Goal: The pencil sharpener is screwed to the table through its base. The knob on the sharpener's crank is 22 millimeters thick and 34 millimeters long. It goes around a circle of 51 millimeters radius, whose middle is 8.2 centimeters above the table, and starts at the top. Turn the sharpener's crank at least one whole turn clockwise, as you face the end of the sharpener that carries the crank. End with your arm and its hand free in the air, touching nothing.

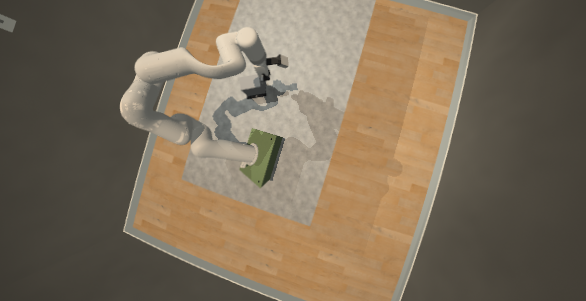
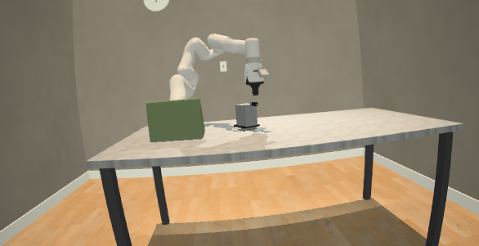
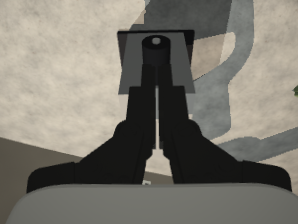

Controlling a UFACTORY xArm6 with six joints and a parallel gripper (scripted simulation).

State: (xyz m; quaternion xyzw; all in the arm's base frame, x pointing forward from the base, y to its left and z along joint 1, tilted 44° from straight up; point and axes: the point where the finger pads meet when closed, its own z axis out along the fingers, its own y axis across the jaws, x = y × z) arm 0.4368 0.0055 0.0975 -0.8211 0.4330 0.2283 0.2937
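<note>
- Gripper points straight down, fingers together with only a hairline slit between them in the wrist view; nothing is held.
- Sharpener stands on the surface directly below the gripper, a grey box on a dark base plate.
- Knob is at the top of its circle, sticking out from the upper right corner of the sharpener body as the exterior view shows it.
- Exterior view: the gripper tips hang just above the knob with a visible gap of wall showing between them; no contact.
- Wrist view: gripper is lined up over the knob, which shows as a dark cylinder with a pale end just beyond the fingertips, on the gripper's centre line. The closed fingers cover part of its length.
- Wrist view: sharpener appears as a grey rectangle behind and to both sides of the fingers, roughly centred on the gripper.
- Top view: gripper sits over the sharpener, which is mostly hidden under the wrist; only a dark edge shows. Knob cannot be made out here.
- Green box stands at the arm's foot, well apart from the gripper and on the far side of the sharpener from the knob.
- Arm arches up from behind the box and drops vertically into the wrist.
</note>
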